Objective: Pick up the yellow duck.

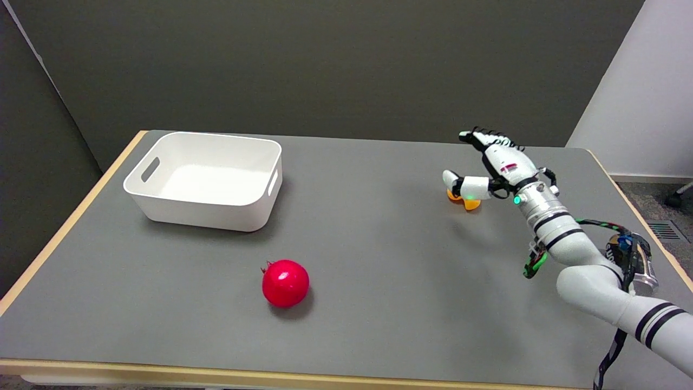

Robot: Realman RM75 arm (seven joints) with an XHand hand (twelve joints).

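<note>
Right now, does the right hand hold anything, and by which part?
It holds nothing. The right hand covers most of the yellow duck; only a small orange-yellow part shows beneath it.

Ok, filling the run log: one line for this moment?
right hand over yellow duck | fingers spread | duck on table | contact unclear

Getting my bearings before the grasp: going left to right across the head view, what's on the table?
White bin → red pomegranate → yellow duck, mostly hidden behind the right robot hand.
</note>
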